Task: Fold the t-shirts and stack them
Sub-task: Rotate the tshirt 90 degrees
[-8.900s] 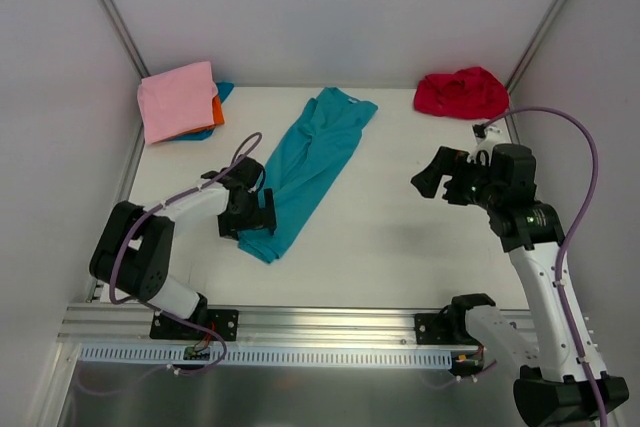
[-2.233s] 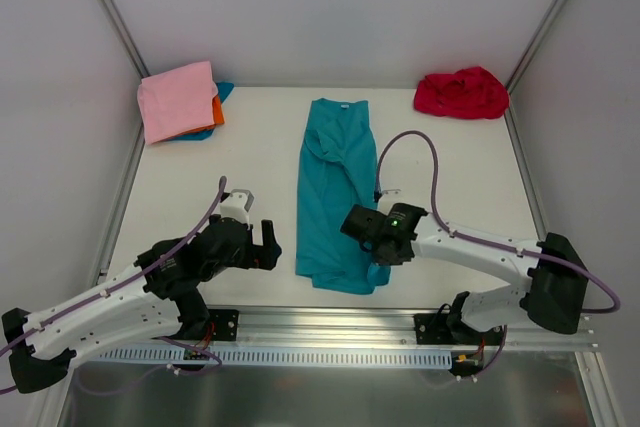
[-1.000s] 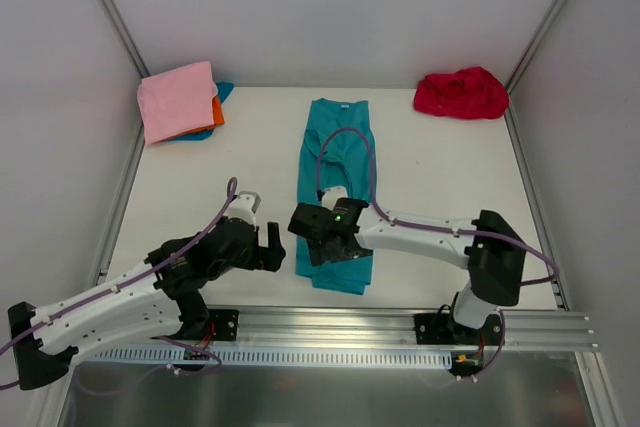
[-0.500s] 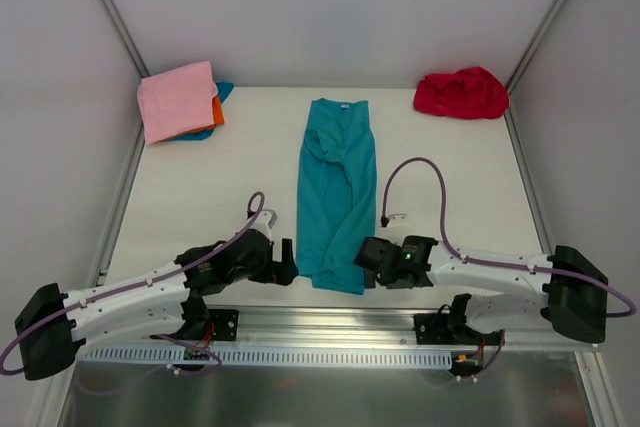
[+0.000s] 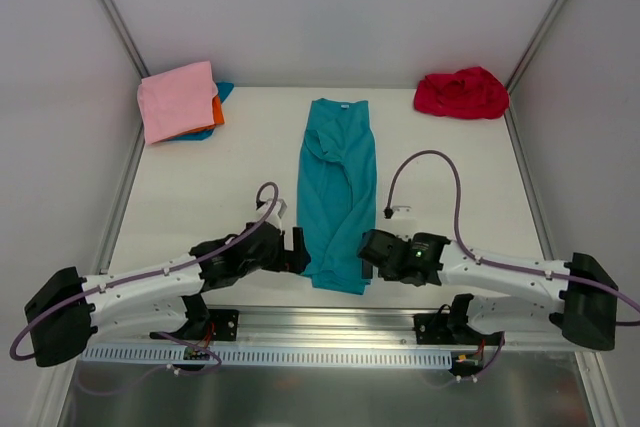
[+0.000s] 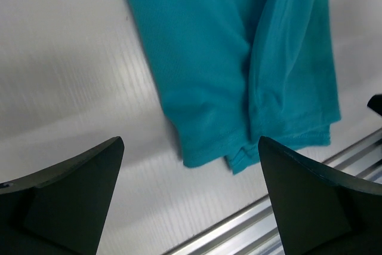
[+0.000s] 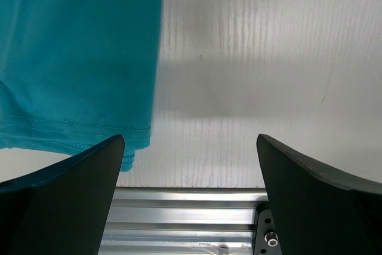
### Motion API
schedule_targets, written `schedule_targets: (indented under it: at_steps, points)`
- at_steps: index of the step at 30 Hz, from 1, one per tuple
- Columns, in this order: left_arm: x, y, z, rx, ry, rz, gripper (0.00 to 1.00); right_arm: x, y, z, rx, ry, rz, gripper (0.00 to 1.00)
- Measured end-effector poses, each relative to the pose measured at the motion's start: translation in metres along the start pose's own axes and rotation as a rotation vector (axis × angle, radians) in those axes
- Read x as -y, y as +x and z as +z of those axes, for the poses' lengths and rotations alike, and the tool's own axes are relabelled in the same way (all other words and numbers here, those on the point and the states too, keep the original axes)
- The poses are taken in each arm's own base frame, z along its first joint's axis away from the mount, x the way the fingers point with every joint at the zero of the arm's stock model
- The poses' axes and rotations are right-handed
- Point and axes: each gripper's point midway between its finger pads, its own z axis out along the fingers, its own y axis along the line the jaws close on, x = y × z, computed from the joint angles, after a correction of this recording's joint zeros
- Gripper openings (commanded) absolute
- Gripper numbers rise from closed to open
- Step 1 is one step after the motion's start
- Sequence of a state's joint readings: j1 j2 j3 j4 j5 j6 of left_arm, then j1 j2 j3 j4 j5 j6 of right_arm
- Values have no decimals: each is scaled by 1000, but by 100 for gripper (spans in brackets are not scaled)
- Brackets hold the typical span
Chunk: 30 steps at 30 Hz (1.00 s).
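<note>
Teal t-shirt [image 5: 338, 197] folded lengthwise, table [image 5: 450, 177] centre

Overhead view spans the table [image 5: 220, 167]; both close, downward wrist views share the teal t-shirt [image 5: 335, 197] hem.

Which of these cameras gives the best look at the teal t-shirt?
The top external view: it shows the whole teal t-shirt, from collar to hem. The left wrist view catches only its lower part and hem; the right wrist view only one bottom corner.
</note>
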State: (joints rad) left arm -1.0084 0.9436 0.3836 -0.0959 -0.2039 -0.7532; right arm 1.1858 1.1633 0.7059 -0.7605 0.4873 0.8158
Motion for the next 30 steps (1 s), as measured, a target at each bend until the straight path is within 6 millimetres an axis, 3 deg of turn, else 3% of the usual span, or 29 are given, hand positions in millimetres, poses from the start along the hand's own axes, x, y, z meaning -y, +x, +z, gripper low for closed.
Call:
schedule_targets:
  at_steps: [3,8,13,16,18,23,27,30]
  points:
    - [16,-41,-1,108,-10,35,99,5,-13,-11,40,-23,39,100]
    - [58,-135,7,275,-49,120,99,13,-30,-26,97,-54,86,99]
    - [83,-226,37,345,-162,230,97,18,-32,-30,107,-58,94,100]
    - [78,-269,66,341,-247,279,96,20,-33,-30,111,-61,95,99]
    - [62,-280,87,297,-306,299,94,23,-33,-30,112,-58,92,99]
    - [15,-277,135,108,-365,281,89,29,-36,-26,113,-40,90,99]
    - [-9,-267,152,-2,-366,239,86,33,-37,-22,105,-31,85,100]
    - [-8,-263,156,-43,-332,214,84,32,-39,-20,102,-37,88,99]
